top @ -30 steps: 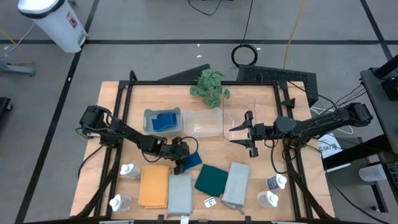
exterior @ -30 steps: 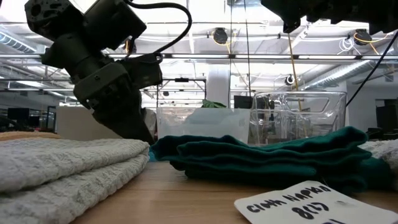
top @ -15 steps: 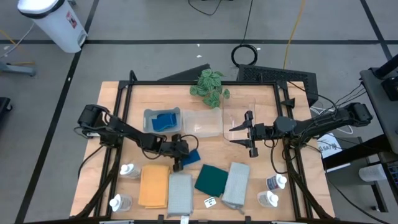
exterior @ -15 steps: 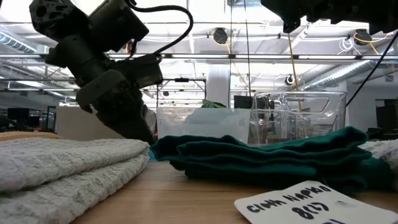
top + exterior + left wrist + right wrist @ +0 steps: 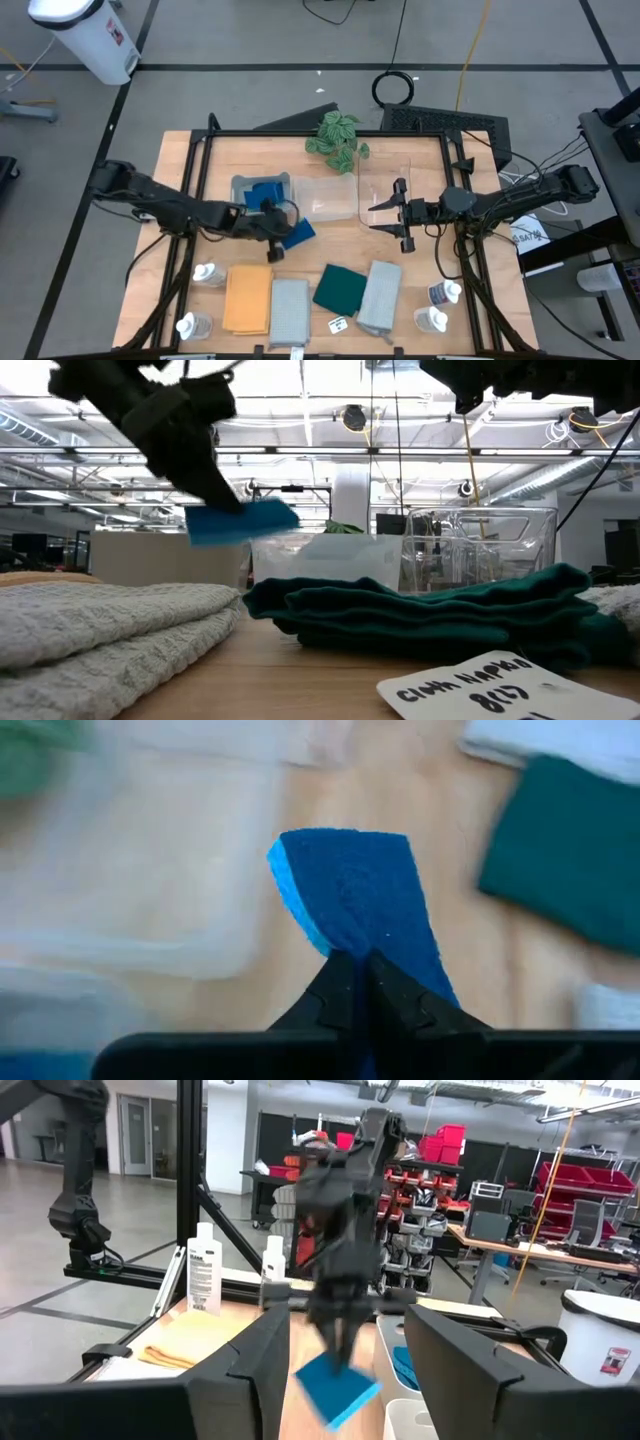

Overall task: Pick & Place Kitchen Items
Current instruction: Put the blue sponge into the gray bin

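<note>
Left tool (image 5: 283,236) pinching flat blue sponge (image 5: 298,232) above wood counter (image 5: 420,270), right tool (image 5: 399,215) spread, w/ clear bin (image 5: 325,197) nearby

A: Left arm, as we record it?
B: Stretched across the table's middle, left gripper (image 5: 283,228) lifted clear of the surface, fingers (image 5: 345,982) pinched tight together.

A: Right arm?
B: Reaching inward from the right side, right gripper (image 5: 392,214) raised, jaws apart.

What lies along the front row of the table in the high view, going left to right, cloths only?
Orange cloth → pale grey-blue cloth → dark green cloth → second pale grey-blue cloth.
</note>
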